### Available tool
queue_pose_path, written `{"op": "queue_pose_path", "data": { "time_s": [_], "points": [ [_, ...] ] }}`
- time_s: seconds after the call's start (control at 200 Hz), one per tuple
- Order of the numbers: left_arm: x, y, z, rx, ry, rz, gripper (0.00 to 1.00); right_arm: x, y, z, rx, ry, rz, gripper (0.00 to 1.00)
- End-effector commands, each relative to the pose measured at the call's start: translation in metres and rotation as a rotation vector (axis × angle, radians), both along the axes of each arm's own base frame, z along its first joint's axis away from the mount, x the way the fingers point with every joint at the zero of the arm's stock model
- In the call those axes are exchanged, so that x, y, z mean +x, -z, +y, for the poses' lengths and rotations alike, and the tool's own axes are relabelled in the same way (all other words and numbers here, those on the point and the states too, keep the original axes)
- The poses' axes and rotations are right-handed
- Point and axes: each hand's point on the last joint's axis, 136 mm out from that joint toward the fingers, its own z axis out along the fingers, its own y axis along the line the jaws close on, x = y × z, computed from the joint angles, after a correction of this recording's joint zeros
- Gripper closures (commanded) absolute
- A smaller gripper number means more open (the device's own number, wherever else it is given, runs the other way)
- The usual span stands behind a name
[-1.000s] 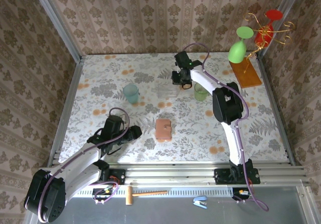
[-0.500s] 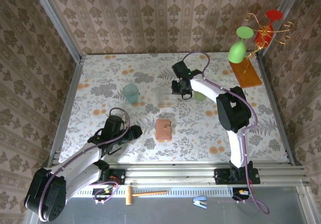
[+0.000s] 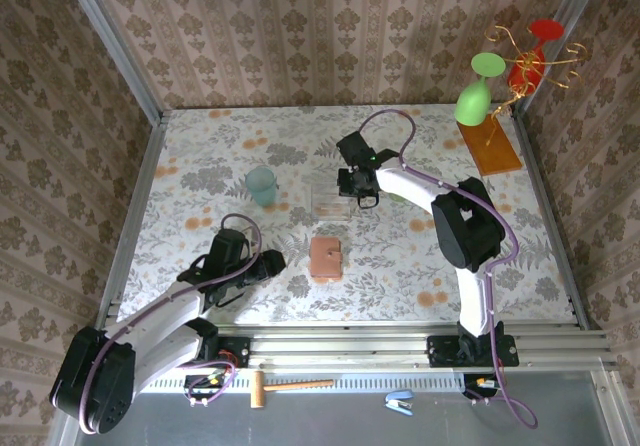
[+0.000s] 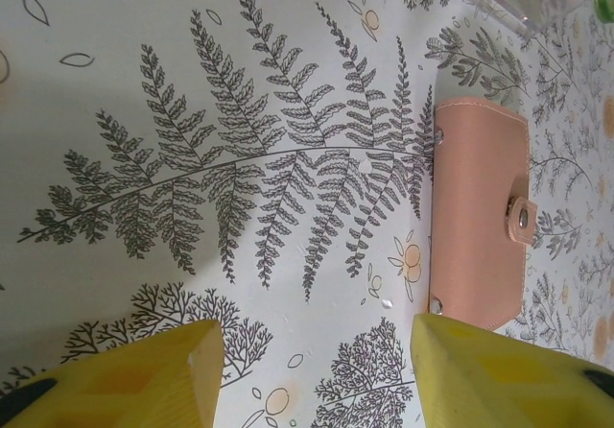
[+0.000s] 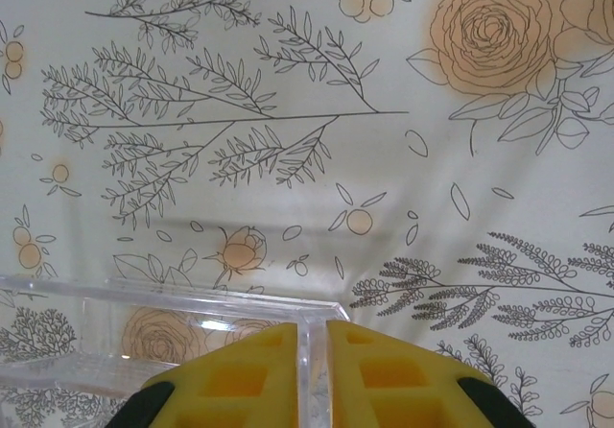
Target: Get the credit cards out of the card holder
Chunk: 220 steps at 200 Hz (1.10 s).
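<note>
Left fingers: The left fingers (image 4: pixel 144 370) are spread wide apart and nothing is between them. They hang low over the bench (image 4: pixel 115 25), above a fern leaf drawn on its cover.
Right fingers: The right fingers (image 5: pixel 240 375) are pressed almost together. A thin wall of the clear box (image 5: pixel 144 318) stands in the slim gap, so they look to be pinching that wall.
Card holder: The card holder (image 4: pixel 480 222) lies flat on the bench, near the left fingers but not touching them. It is a little ahead of them and off to one side. From above it sits near the middle of the bench, between the two arms.
Snap: The little metal snap (image 4: pixel 523 219) on the strap is done up, so the card holder is folded shut.
Clear box: From above, the clear box sits just past the card holder, near it but apart from it.
Credit cards: The credit cards are most likely tucked inside the shut holder.
Done so far: Nothing of the job looks done. The card holder is shut and no fingers are on it.
Left to do: The card holder has to be held, the snap popped, the flap opened, and each card pulled out and laid on the bench.
Likely step now: The right arm seems busy with the clear box, while the left arm looks ready to reach for the card holder.
Farther out: A teal cup (image 3: pixel 262 184) stands to the left of the clear box.
</note>
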Motion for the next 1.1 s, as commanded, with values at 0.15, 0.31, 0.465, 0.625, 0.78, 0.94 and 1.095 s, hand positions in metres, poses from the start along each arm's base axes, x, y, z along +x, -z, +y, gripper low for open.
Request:
{"op": "queue_pose_path", "data": {
  "time_s": [0.15,0.31,0.465,0.625,0.78,0.94,1.095],
  "points": [
    [0.004,-0.003,-0.005,-0.024,0.017,-0.004,0.45,-0.008,-0.012,-0.006,-0.021,0.033,-0.01,0.79],
    [0.006,-0.005,-0.008,-0.029,0.023,-0.006,0.45,-0.006,-0.028,-0.006,-0.008,0.028,-0.043,0.76],
    [0.008,-0.01,-0.017,-0.03,0.058,-0.01,0.45,-0.013,-0.044,-0.009,-0.002,0.019,-0.05,0.73],
    [0.013,-0.014,-0.03,-0.032,0.091,-0.015,0.45,-0.026,-0.054,-0.004,0.055,-0.014,-0.035,0.71],
    [0.02,-0.018,-0.049,-0.044,0.126,-0.017,0.45,-0.059,-0.047,0.013,0.15,-0.075,0.044,0.7],
    [0.027,-0.019,-0.069,-0.084,0.159,0.004,0.46,-0.103,-0.037,0.044,0.251,-0.263,0.103,0.63],
    [0.035,-0.025,-0.081,-0.128,0.155,0.002,0.5,-0.138,-0.025,0.051,0.181,-0.563,0.08,0.61]
  ]
}}
